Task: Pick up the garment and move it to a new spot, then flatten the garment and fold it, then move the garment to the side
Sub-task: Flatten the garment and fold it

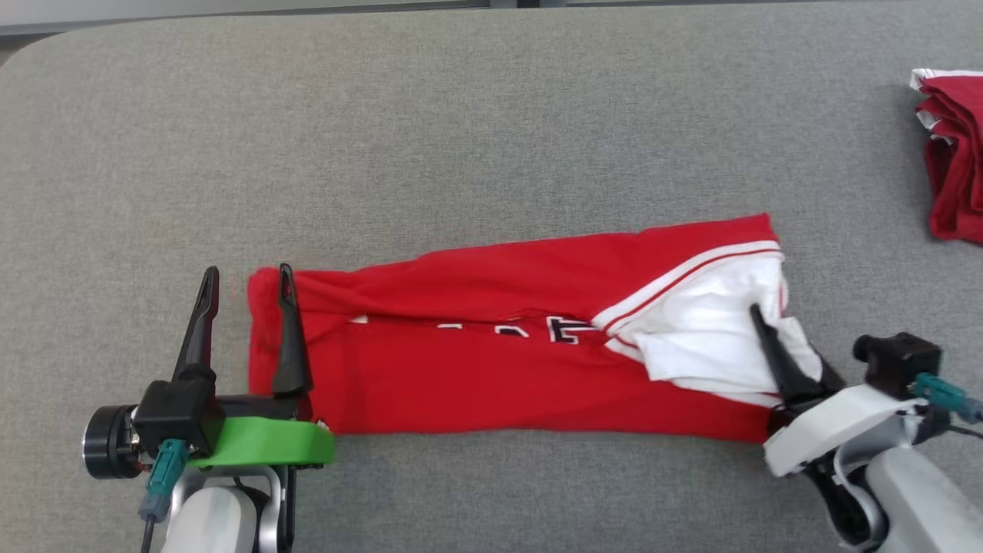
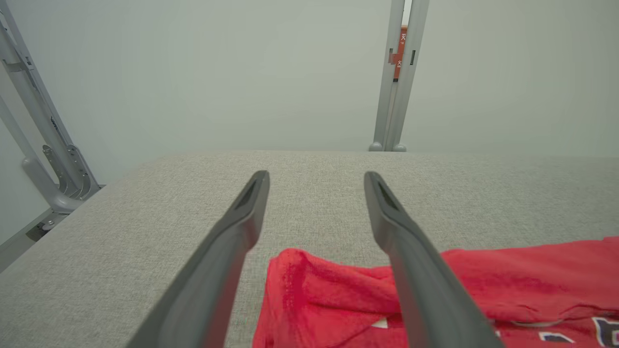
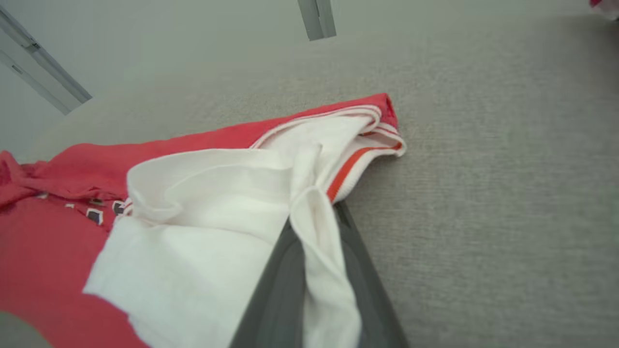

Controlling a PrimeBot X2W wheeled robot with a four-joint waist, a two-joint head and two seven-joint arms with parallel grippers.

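- A red garment (image 1: 491, 369) lies stretched out in a long band, left to right, across a grey fabric-covered table (image 1: 491, 115), in the near half.
- Its right end shows a white part (image 1: 706, 322) with red-and-white striped trim, bunched into loose folds. Partly hidden black-and-white lettering (image 1: 564, 329) sits along a crease near the middle.
- The right gripper (image 1: 760, 315) is at that right end, fingers pressed together and pinching a fold of the white cloth; in the right wrist view the cloth runs between the two dark fingers.
- The left gripper (image 1: 247, 270) is at the garment's left end, fingers spread wide. One finger crosses over the red edge and the other is over bare table just beside it. I cannot tell whether either finger touches the cloth.
- A second red garment with white trim (image 1: 952, 153) lies folded at the table's far right edge, well apart from the first one and from the right gripper.
- Grey metal posts (image 2: 399, 72) stand beyond the far edge of the table against a pale wall.
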